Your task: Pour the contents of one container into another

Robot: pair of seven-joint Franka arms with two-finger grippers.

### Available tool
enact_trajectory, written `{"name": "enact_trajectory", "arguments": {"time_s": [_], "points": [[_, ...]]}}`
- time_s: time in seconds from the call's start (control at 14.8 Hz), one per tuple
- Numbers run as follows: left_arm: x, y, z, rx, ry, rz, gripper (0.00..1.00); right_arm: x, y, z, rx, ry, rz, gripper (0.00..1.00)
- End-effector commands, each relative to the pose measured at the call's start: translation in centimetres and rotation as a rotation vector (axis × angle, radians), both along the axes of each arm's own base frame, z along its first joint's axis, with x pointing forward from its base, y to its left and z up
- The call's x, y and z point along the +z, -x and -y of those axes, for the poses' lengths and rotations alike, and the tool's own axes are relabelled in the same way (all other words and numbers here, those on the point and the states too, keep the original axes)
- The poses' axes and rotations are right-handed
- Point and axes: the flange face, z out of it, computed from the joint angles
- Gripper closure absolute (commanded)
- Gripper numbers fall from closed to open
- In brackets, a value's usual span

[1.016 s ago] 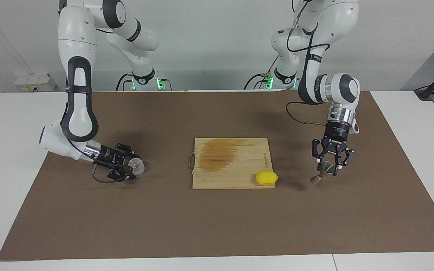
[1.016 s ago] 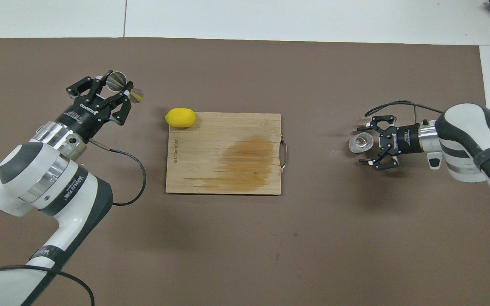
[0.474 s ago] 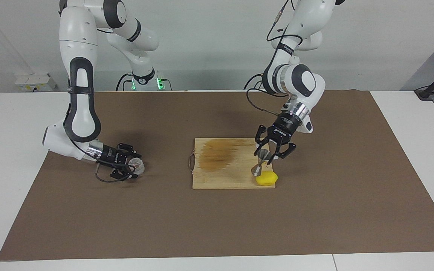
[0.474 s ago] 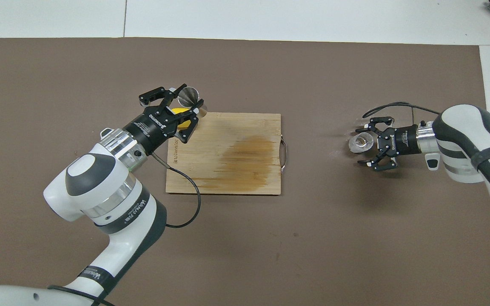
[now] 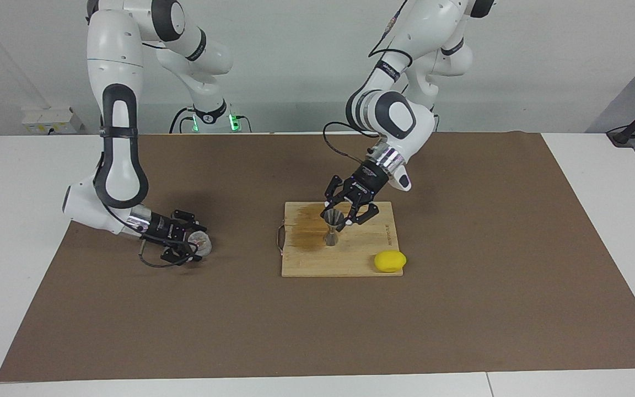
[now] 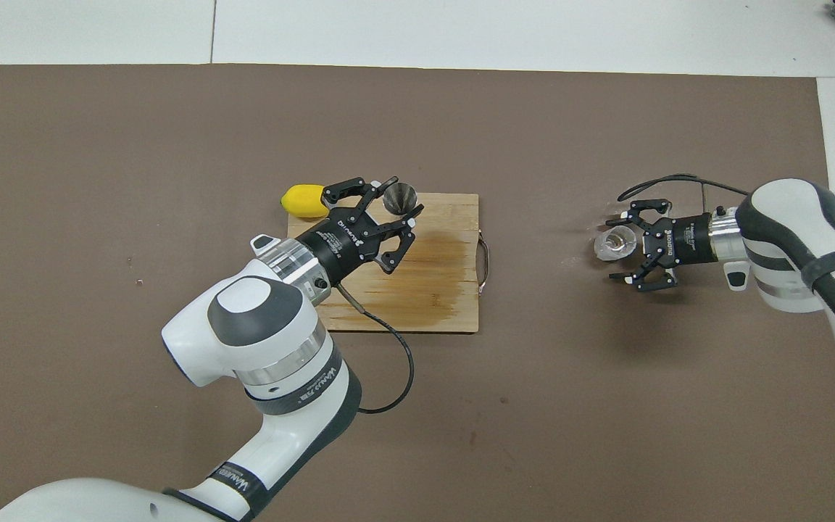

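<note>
The small clear cup (image 5: 203, 243) (image 6: 615, 243) with something pinkish inside stands on the brown mat toward the right arm's end of the table. My right gripper (image 5: 197, 243) (image 6: 612, 249) is low there, slanting down, open, with a finger on each side of the cup and apart from it. The grey metal hourglass jigger (image 5: 332, 234) (image 6: 399, 196) hangs upright in my left gripper (image 5: 337, 216) (image 6: 398, 200), which is shut on its upper cone. Its foot is in the air, well above the wooden cutting board (image 5: 306, 262) (image 6: 446, 290).
A yellow lemon (image 5: 389, 261) (image 6: 304, 201) lies at the board's corner farthest from the robots, toward the left arm's end. The board has a dark stain and a metal handle (image 5: 280, 238) facing the cup. A brown mat (image 5: 317, 331) covers the table.
My left arm has carried the jigger from over the mat at its own end, past the lemon, to above the middle of the cutting board. The right gripper and cup have stayed put.
</note>
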Motion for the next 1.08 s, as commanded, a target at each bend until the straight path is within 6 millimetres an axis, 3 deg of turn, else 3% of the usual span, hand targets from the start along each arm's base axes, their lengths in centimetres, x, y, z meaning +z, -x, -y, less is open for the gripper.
{"name": "enact_trajectory", "arguments": {"time_s": [0.0,0.14,0.27,0.47,0.81,1.02], "points": [[-1.9,0.2,2.7,-0.011,-0.008,-0.036,1.0,-0.2,0.1,-0.2,0.018,0.003,0.038,0.02],[-2.2,-0.7,3.9,-0.003,-0.01,-0.041,1.0,-0.2,0.2,-0.2,0.037,0.004,0.054,0.08],[-2.7,-0.3,4.6,-0.012,-0.016,-0.05,1.0,-0.2,0.2,-0.2,0.038,0.004,0.055,0.17],[-2.5,-0.3,5.6,-0.023,-0.007,-0.045,1.0,-0.2,0.1,-0.2,0.038,0.004,0.056,0.22],[-3.9,-0.1,5.7,-0.02,-0.015,-0.07,1.0,0.0,0.0,-0.2,0.038,0.005,0.059,0.28],[-4.5,0.1,5.7,-0.017,-0.014,-0.085,1.0,-0.1,0.1,-0.2,0.039,0.005,0.058,0.41]]}}
